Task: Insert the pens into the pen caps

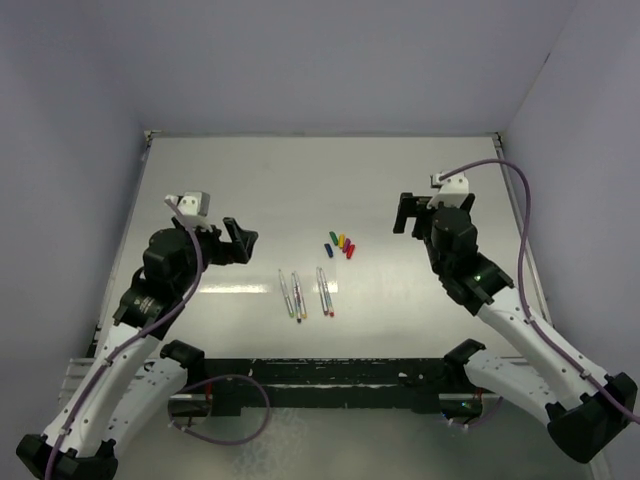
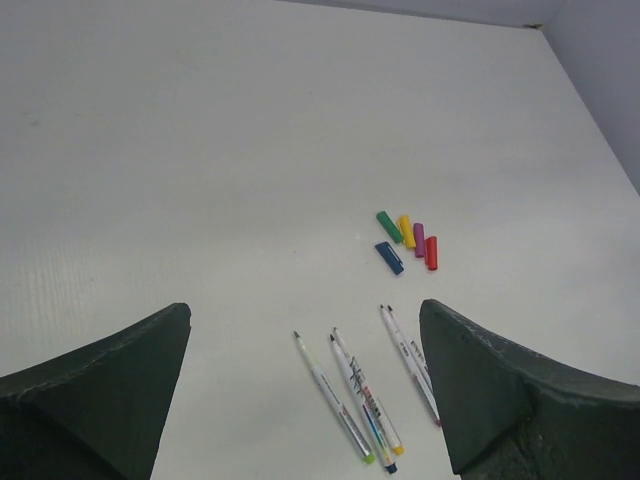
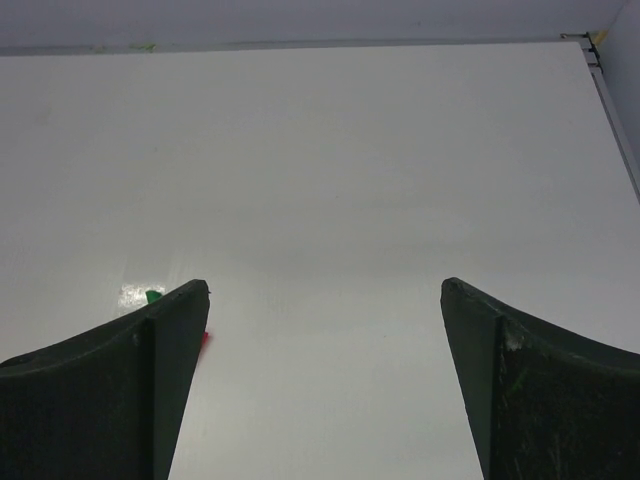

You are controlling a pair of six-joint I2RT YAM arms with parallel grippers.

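Several thin whitish pens (image 1: 305,295) lie side by side near the table's middle front; in the left wrist view the pens (image 2: 365,395) show green, blue and yellow ends. Several small caps (image 1: 341,243) lie in a cluster just behind them: green (image 2: 388,226), yellow (image 2: 406,231), purple (image 2: 419,239), red (image 2: 431,253) and blue (image 2: 389,257). My left gripper (image 1: 240,240) is open and empty, left of the pens. My right gripper (image 1: 405,212) is open and empty, right of the caps; its wrist view shows only slivers of the green cap (image 3: 152,296) and red cap (image 3: 205,340).
The white table (image 1: 260,190) is walled by pale panels at the back and sides. A dark rail (image 1: 330,372) runs along the near edge between the arm bases.
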